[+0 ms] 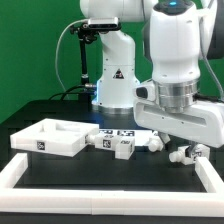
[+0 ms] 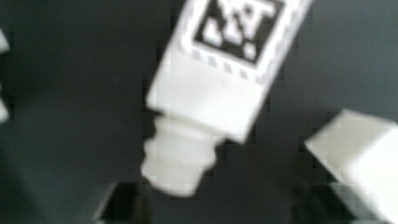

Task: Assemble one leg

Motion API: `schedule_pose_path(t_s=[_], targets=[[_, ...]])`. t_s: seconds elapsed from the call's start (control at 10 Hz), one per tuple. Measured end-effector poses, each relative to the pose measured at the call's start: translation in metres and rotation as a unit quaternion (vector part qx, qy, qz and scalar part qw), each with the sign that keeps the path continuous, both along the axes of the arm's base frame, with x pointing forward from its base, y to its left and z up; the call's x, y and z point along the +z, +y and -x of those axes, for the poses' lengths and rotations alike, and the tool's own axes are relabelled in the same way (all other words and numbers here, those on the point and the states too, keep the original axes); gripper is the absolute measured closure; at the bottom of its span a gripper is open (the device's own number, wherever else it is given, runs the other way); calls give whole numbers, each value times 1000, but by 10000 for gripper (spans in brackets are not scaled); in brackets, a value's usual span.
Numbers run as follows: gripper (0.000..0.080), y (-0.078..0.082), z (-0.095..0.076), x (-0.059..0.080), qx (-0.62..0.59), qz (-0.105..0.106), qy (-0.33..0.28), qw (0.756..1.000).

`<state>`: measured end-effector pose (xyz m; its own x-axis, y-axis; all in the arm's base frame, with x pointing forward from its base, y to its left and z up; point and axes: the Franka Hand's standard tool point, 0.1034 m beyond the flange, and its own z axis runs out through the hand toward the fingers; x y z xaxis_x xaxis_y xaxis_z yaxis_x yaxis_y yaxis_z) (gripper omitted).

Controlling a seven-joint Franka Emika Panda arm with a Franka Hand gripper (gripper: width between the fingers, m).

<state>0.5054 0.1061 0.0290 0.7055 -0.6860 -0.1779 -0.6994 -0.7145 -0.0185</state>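
In the wrist view a white leg (image 2: 210, 90) lies on the black table. Its black-and-white tag is at one end and its ribbed peg end points toward my gripper (image 2: 231, 206). The gripper is partly open: the two dark fingertips (image 2: 135, 202) stand a little apart, with the peg end just between them and touching neither. In the exterior view my gripper (image 1: 181, 147) is low over the table at the right, and its fingers show below the hand. Other legs (image 1: 125, 147) lie near it.
A large white tray-like piece (image 1: 55, 138) with a raised rim lies at the exterior view's left. The marker board (image 1: 113, 131) lies behind the legs. Another white part (image 2: 359, 146) lies beside the leg. A white border (image 1: 100, 178) frames the table.
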Motion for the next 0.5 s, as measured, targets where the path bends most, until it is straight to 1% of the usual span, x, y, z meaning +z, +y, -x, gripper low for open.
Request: schedule_pose_path(t_s=[0.1, 0.2, 0.5], targets=[[274, 1, 1, -1, 0, 0, 0, 1000], [176, 2, 2, -3, 1, 2, -5, 1000], [158, 0, 3, -4, 1, 10, -37, 999]])
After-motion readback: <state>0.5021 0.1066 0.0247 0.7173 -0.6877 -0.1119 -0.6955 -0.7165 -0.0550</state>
